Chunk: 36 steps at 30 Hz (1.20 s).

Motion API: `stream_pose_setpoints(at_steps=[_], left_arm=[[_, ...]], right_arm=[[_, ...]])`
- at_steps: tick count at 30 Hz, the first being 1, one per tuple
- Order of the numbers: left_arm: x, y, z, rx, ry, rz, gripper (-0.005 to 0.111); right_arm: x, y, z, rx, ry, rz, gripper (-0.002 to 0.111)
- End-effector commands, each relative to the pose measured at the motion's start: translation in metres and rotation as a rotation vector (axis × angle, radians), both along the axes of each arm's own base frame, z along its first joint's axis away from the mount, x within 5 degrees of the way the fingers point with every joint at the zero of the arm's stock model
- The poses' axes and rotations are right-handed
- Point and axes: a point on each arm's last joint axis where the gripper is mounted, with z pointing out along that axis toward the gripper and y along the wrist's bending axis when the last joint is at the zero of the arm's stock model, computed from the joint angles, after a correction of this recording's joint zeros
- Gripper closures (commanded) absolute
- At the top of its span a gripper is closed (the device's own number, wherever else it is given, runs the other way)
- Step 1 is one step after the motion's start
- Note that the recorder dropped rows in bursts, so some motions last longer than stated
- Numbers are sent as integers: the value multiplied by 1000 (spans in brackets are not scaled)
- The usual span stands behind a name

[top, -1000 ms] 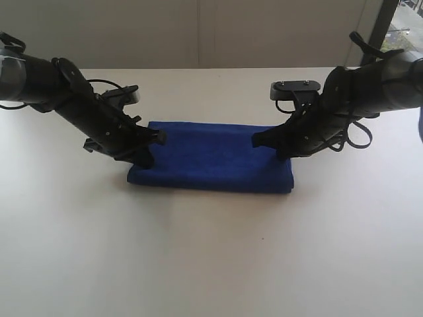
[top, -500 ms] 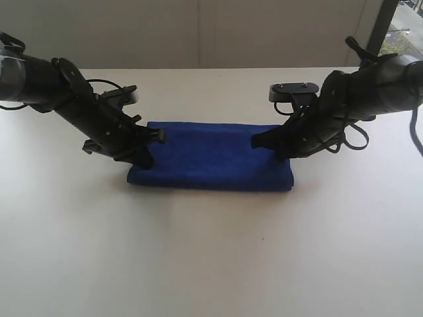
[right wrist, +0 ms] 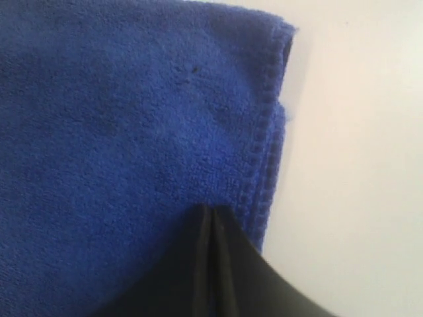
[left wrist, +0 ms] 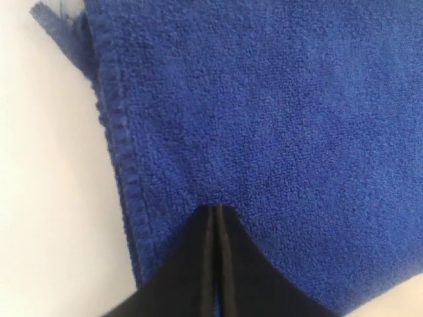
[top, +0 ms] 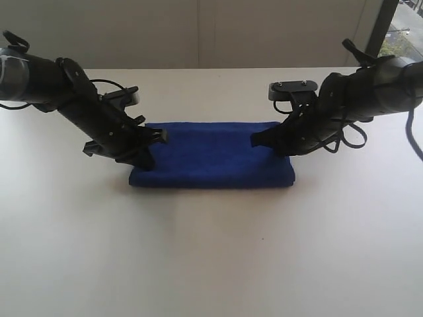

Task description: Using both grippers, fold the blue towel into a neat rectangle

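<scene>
"Blue towel (top: 211, 155): where does it lie?"

"Flat on the white table (top: 211, 264), about the middle of it. It is folded into a long rectangle with its long side running across the exterior view. The front edge looks thick and rounded."

"And the two arms?"

"One comes in from each side and slants down to one end of the cloth. The left gripper (left wrist: 215, 210) stands on the left end and the right gripper (right wrist: 211, 211) on the right end, each just inside the short edge."

"How do the fingers stand?"

"Pressed together on both, with only a thin dark line between them. The tips of each touch the top of the towel. Neither wrist view shows whether a layer of cloth is nipped there."

"What do the wrist views show of the edges?"

"Beside the left gripper a stitched left hem (left wrist: 115, 145) runs along the short edge. A small ragged flap (left wrist: 53, 20) sticks out at one corner over the table. Beside the right gripper a stitched right hem (right wrist: 268, 132) shows too. A lower layer peeps out under it, so the layers are not quite flush there."

"Anything else in sight?"

"A pale wall (top: 198, 33) behind the table, and a strip of window (top: 403, 26) at the upper right of the exterior view."
</scene>
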Motion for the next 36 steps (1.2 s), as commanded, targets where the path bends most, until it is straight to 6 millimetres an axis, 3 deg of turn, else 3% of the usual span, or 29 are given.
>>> stream_pose_setpoints(at_steps=[1,11,17,25,28,32,36], left_arm=[[-10,-2,-10,32,67,-23,107],[-8,-1,-7,37,42,-26,107],[-5,-1,8,32,-31,-17,106],[-4,0,27,19,-92,-12,77],[-5,1,36,24,-120,-24,72],[-10,7,57,47,-157,-56,74],[-13,28,78,61,-159,-51,87]], right_arm=[[-2,-4,-12,-21,42,14,108],[-1,-4,-10,-21,26,11,108],[-1,-4,7,-17,-18,10,108],[-5,-4,36,-3,-57,11,108],[-9,-4,50,2,-65,16,108],[-17,-6,70,9,-68,20,108],[-28,-15,86,14,-76,2,108]])
